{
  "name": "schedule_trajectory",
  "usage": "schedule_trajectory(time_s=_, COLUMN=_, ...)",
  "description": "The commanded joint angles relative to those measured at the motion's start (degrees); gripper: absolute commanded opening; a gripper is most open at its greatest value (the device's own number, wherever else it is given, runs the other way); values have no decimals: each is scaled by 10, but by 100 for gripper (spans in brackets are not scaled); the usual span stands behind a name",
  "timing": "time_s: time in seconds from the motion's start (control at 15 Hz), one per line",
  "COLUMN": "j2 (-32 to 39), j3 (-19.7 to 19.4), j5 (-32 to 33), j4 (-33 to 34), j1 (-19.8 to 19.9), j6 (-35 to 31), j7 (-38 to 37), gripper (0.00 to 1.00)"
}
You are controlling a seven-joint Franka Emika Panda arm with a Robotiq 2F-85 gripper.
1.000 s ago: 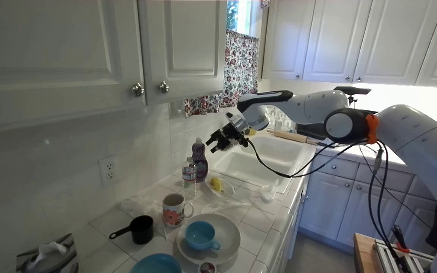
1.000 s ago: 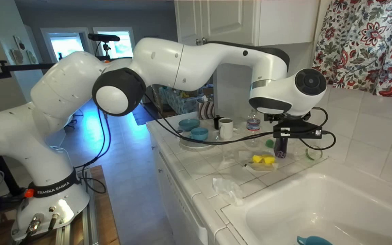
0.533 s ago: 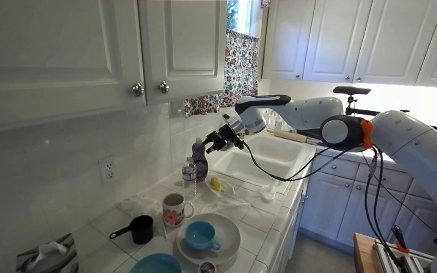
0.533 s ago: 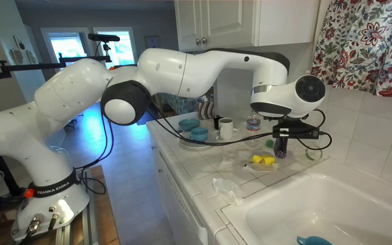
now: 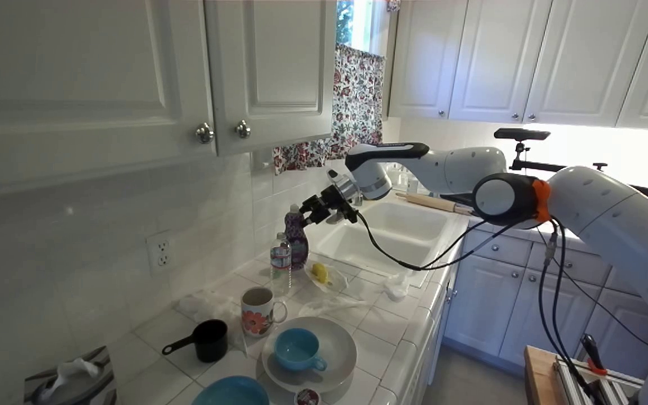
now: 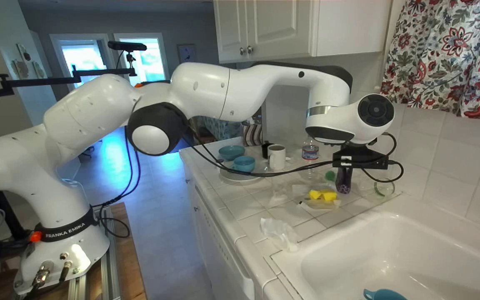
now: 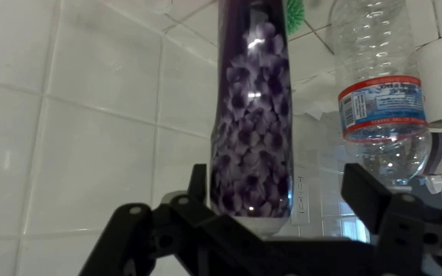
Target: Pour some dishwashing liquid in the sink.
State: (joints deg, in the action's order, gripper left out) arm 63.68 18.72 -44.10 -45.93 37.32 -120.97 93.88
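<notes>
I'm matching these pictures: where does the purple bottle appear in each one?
In an exterior view: purple bottle just left of center.
In an exterior view: purple bottle right of center, upper part hidden.
Wrist view: purple bottle near the middle, reaching the top edge.
Shared landmark: clear water bottle, left of the purple one in both exterior views, right in the wrist view.

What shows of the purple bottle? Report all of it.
The purple bottle stands upright on the white tiled counter near the sink. Its glossy, plastic-looking body carries a purple floral print and ends in a pale cap. The open gripper straddles its upper part; whether they touch, I cannot tell.
</notes>
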Motion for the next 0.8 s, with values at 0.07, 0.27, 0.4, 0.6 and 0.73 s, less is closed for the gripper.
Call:
schedule_trajectory(time_s=0.07, j2=16, j3=14, j5=-13, j4=18, j1=2, j6=-7, j7=-3, gripper=61)
schedule_trajectory(time_s=0.27, j2=13, j3=21, j5=-18, j4=15, j1=8, j6=-7, j7=1, gripper=39)
schedule_trajectory(time_s=0.4, j2=12, j3=25, j5=-19, j4=13, j1=12, j6=-9, j7=4, gripper=26)
schedule_trajectory(time_s=0.6, j2=4, j3=28, j5=-24, j4=7, j1=14, j6=-26, j7=1, gripper=20)
schedule_trajectory(time_s=0.73, j2=-7, j3=34, j5=-32, j4=-4, j1=20, j6=-41, j7=5, gripper=18)
